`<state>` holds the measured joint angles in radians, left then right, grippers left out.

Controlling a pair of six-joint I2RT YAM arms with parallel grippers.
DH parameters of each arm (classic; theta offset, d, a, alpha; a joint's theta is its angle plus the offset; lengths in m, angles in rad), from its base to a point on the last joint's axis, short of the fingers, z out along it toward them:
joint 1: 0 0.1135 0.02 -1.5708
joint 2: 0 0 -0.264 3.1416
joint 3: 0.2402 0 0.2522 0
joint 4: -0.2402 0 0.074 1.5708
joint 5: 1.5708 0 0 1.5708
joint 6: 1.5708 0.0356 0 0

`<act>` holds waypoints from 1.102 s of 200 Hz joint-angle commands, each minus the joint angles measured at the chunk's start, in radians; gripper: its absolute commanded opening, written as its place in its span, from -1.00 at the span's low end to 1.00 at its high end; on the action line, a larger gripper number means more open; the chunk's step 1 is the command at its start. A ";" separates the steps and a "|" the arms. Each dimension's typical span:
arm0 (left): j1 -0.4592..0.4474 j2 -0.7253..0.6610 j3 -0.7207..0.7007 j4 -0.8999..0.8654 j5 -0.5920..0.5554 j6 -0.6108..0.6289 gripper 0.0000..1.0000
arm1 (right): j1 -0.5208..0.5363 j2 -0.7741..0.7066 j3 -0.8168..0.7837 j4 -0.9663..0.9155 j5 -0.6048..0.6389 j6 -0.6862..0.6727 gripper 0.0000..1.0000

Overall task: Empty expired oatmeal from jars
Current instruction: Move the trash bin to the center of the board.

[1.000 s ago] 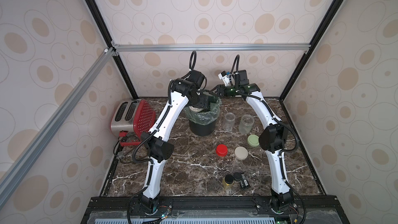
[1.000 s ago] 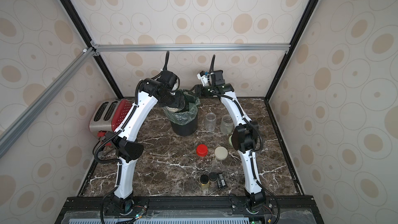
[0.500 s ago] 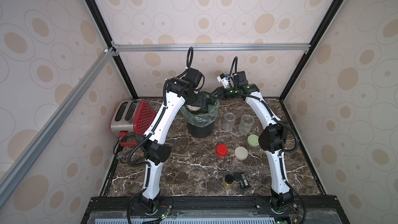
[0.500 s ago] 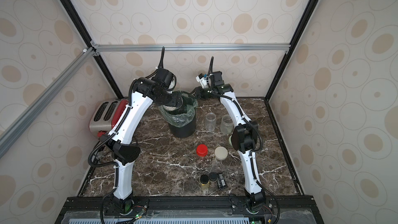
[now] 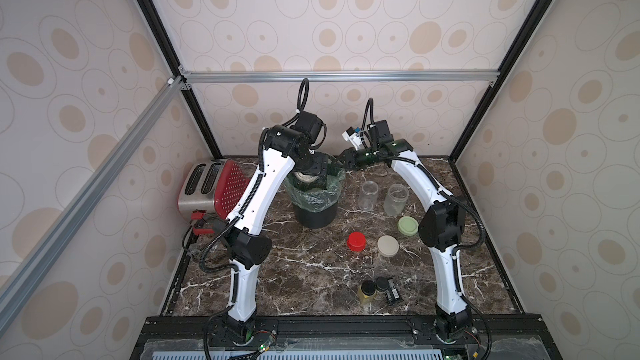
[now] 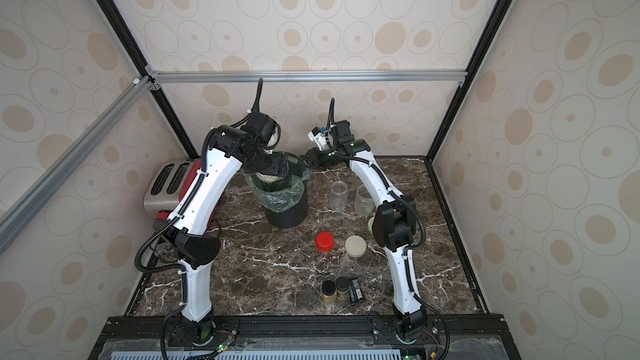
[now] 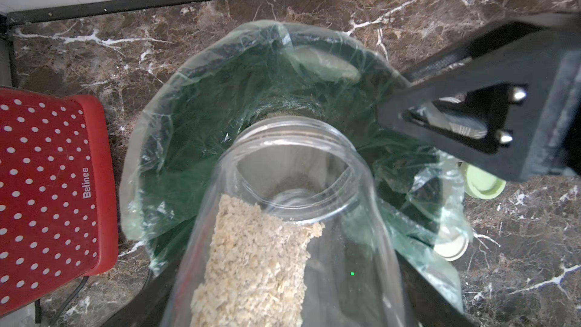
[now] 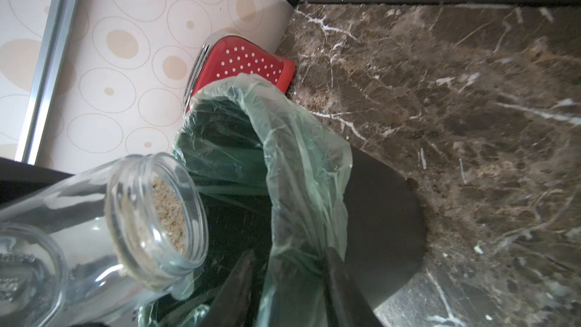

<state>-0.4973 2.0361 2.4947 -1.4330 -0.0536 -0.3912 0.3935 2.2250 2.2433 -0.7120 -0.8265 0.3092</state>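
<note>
Over the bin (image 5: pixel 315 214), left gripper (image 5: pixel 313 166) clamps a tilted jar (image 7: pixel 283 215), oatmeal (image 7: pixel 254 262) near its mouth; right gripper (image 5: pixel 339 161), partly shut, pinches the bag (image 8: pixel 298 158) at its rim.

White "Belinee" lettering on the red dotted toaster (image 7: pixel 53 202).

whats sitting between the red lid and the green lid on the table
The beige lid lies between the red lid and the green lid, touching neither; a top view shows all three.
</note>
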 commanded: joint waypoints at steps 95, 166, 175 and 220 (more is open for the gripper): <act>0.043 -0.066 -0.012 -0.113 -0.005 -0.251 -1.00 | 0.042 -0.323 -0.304 0.103 0.074 -0.327 0.33; 0.157 -0.015 0.076 -0.161 0.279 -0.440 -1.00 | 0.041 -0.422 -0.441 0.362 0.070 -0.415 0.61; 0.166 -0.017 0.064 -0.161 0.320 -0.455 -1.00 | 0.041 -0.417 -0.443 0.375 0.061 -0.412 0.61; 0.179 -0.053 0.021 -0.150 0.432 -0.465 -1.00 | 0.041 -0.440 -0.500 0.458 0.020 -0.424 0.60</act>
<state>-0.3218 2.0289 2.5027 -1.5597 0.2943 -0.8230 0.4313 1.8137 1.7744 -0.3183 -0.7746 -0.0818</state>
